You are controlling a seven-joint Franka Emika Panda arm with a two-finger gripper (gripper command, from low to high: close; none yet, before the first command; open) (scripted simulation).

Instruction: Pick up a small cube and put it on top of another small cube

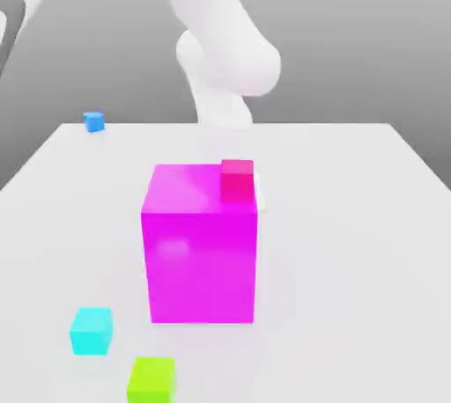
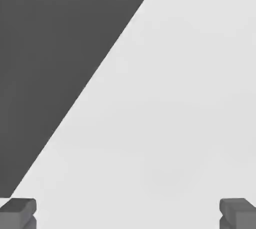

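Table (image 1: 352, 216): white and flat, with all the blocks but the red-pink cube sitting on it. In the hand view its edge runs slantwise against a dark floor.
Arm (image 1: 225, 40): white and thick, coming down from the top at the far side of the table, behind the big block.
Big magenta block (image 1: 201, 247): the biggest block, in the middle of the table. It has no writing on it.
Gripper (image 2: 128, 213): its two dark fingers (image 2: 17, 213) stand wide apart, with nothing between them but bare white table.
Small lime-green cube (image 1: 151, 379): at the near edge, on the exterior view's left of the big block. It sits alone on the table, no label.
Small cyan cube (image 1: 92, 330): just beside the green cube, a bit farther and more to the exterior view's left. They are near but not touching.
Small red-pink cube (image 1: 237, 180): seen on the big block's top, at its edge on the exterior view's right.
Small blue cube (image 1: 93, 121): far away at the table's far left corner, well apart from the rest.
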